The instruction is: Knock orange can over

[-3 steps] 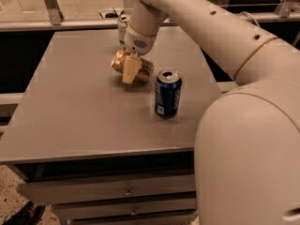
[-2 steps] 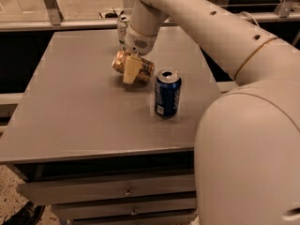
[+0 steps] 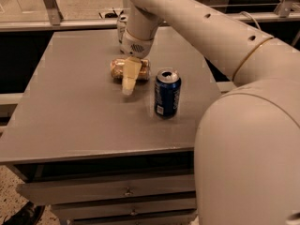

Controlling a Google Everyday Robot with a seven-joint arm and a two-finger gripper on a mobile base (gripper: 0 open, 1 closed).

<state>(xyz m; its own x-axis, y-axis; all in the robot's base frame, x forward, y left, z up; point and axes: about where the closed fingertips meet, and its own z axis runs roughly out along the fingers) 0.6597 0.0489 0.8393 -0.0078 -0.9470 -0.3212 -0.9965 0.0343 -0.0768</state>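
Note:
The orange can (image 3: pixel 117 69) lies on its side on the grey table (image 3: pixel 70 111), its length running left to right. My gripper (image 3: pixel 128 81) hangs from the white arm, right over and in front of the can's middle, hiding part of it. It reaches down to the table top just in front of the can.
A blue can (image 3: pixel 167 93) stands upright just right of the orange can. A white-and-green can (image 3: pixel 121 24) stands at the table's back edge, partly behind my arm. Drawers (image 3: pixel 126 191) sit under the table top. My arm's big white body fills the right side.
The orange can was tilted against my gripper and now lies flat on its side. The gripper has opened fully. The blue can has not moved.

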